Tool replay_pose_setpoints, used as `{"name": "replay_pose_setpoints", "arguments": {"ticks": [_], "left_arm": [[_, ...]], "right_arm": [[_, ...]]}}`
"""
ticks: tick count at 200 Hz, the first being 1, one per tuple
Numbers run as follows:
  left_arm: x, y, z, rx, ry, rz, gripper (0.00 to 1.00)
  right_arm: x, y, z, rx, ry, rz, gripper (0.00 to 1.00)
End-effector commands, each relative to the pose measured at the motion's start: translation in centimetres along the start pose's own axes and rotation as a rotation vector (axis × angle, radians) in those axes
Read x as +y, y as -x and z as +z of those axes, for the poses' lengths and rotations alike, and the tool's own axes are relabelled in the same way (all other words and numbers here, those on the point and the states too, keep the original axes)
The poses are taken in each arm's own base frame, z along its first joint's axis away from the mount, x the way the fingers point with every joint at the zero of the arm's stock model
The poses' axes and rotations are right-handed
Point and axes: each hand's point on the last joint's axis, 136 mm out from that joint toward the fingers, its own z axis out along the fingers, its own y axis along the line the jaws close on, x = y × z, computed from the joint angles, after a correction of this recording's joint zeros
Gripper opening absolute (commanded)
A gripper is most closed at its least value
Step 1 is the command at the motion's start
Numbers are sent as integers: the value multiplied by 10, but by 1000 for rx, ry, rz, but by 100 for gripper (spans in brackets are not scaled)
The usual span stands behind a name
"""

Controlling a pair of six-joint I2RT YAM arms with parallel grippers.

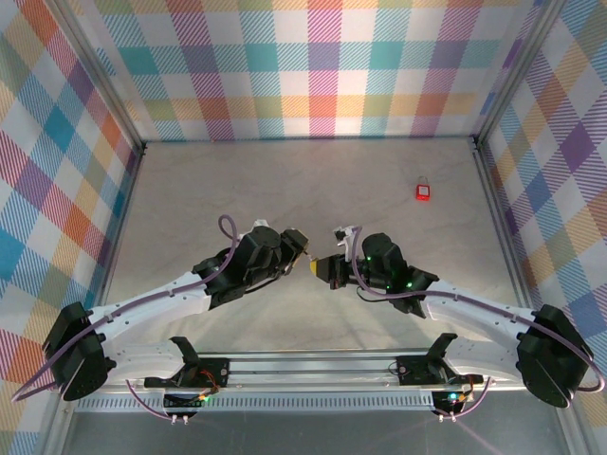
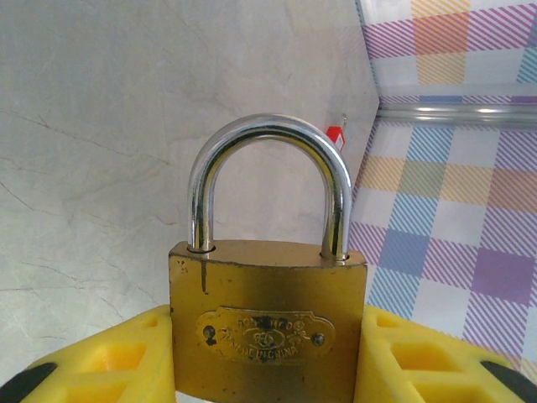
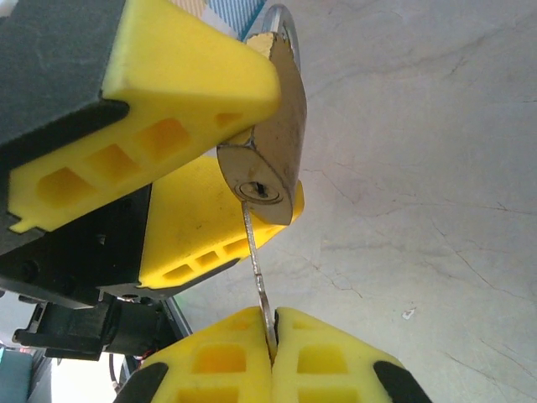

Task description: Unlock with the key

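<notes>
Table: the pale grey, marble-patterned table (image 1: 285, 190) lies below both arms, and a dropped part would fall onto it, out of alignment.
Left end effector: the left end effector (image 1: 296, 248) is part-closed, its yellow fingers (image 2: 109, 361) clamping the sides of the rectangular brass padlock (image 2: 267, 327) in the air above the middle of the table. If this grip is too loose, the body may twist along with the key.
Right end effector: the right end effector (image 3: 273, 353) is fully closed on the thin silver key (image 3: 256, 260), pinching only its lower end. Turning could let the key slip between the pads.
Shackle: the curved steel shackle (image 2: 268, 138) sits seated in the body, so the padlock appears locked.
Key: its tip is just beside the round keyhole (image 3: 256, 191), not inserted. Turning it while it is shallow or tilted would likely bend the blade or jam it.
</notes>
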Motion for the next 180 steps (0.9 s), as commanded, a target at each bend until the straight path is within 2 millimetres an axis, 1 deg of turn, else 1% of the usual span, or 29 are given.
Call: {"name": "replay_pose_setpoints", "arguments": {"ticks": [1,84,125,180], "left_arm": [[-14,0,-1,-12,-53,-7,0],[-12,-3,1,-5,-52,-1,0],[-13,-7,4,7,-55,0,0],[-15,-11,6,17,-57,9,0]], "right_arm": [[10,15,0,-40,8,-39,0],[2,14,4,-43,-15,-33,0],[2,15,5,-45,-16,-32,0],[-5,14,6,-47,-41,-25,0]]}}
